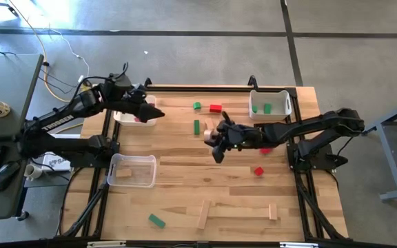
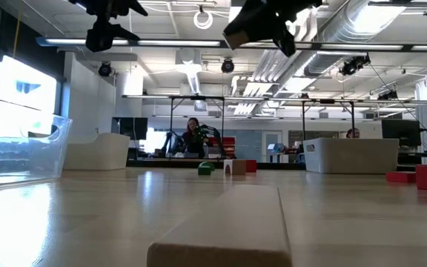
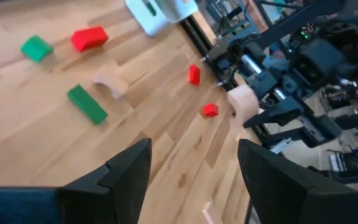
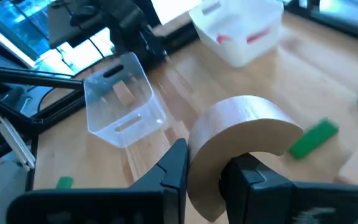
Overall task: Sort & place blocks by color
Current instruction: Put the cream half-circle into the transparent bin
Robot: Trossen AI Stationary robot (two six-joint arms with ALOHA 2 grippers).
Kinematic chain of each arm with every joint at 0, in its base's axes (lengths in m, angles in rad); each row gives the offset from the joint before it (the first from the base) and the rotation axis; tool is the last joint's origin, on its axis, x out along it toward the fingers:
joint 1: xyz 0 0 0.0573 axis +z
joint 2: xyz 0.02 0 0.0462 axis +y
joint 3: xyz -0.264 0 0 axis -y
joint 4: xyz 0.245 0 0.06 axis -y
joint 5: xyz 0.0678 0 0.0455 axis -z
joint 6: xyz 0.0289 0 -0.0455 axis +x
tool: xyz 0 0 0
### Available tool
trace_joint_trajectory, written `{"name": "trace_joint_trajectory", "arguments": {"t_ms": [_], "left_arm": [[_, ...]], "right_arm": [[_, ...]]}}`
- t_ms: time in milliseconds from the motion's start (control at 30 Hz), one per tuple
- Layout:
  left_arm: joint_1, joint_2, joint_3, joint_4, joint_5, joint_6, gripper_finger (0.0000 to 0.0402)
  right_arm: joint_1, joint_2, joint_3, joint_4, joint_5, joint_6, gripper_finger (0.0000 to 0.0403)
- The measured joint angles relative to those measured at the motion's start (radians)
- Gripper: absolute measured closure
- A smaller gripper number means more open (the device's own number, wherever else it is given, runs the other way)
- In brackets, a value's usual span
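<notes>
While seen from above, the right gripper [image 1: 217,141] hangs mid-counter [image 1: 185,193], closed on a plain wooden arch block [image 1: 211,132], presumably bound for the clear bin [image 1: 132,170] at left. Left gripper [image 1: 150,110], fingers spread and empty, sits over the far-left white bin [image 1: 126,118].

Low view: pale wood surface, open workshop behind, seated people far off.

Left wrist: red and green blocks [image 3: 87,103] scattered loose.

Right wrist: arch clamped between fingers [image 4: 173,171].

Red, green, plain wood blocks [image 1: 216,108] scattered; arched one [image 4: 244,134] in right gripper [image 1: 217,136]
</notes>
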Motion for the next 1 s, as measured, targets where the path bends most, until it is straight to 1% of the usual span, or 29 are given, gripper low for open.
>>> {"name": "trace_joint_trajectory", "arguments": {"t_ms": [133, 233, 300, 500, 600, 700, 800, 1000], "left_arm": [[-0.042, 0.032, 0.000, 0.004, -0.024, -0.057, 0.0174], [-0.067, 0.065, 0.000, 0.021, -0.028, -0.109, 0.0174], [-0.086, 0.089, 0.000, 0.051, -0.029, -0.135, 0.0174], [-0.144, 0.157, 0.000, 0.157, -0.030, -0.206, 0.0174], [-0.175, 0.182, 0.000, 0.207, -0.033, -0.243, 0.0174], [-0.205, 0.210, 0.000, 0.240, -0.058, -0.276, 0.0174], [-0.236, 0.237, 0.000, 0.269, -0.098, -0.300, 0.0174], [-0.293, 0.287, 0.000, 0.312, -0.170, -0.334, 0.0174]], "right_arm": [[-0.014, 0.000, 0.000, 0.028, -0.002, -0.119, 0.0359], [-0.023, 0.000, 0.000, 0.034, -0.029, -0.195, 0.0359], [-0.028, 0.000, 0.000, 0.033, -0.050, -0.244, 0.0359], [-0.029, 0.000, 0.004, 0.026, -0.044, -0.370, 0.0359], [-0.029, 0.000, 0.041, -0.025, -0.042, -0.439, 0.0359], [-0.036, 0.000, 0.084, -0.100, -0.042, -0.511, 0.0359], [-0.054, 0.001, 0.109, -0.177, -0.042, -0.538, 0.0359], [-0.074, 0.002, 0.111, -0.259, -0.046, -0.582, 0.0359]]}}
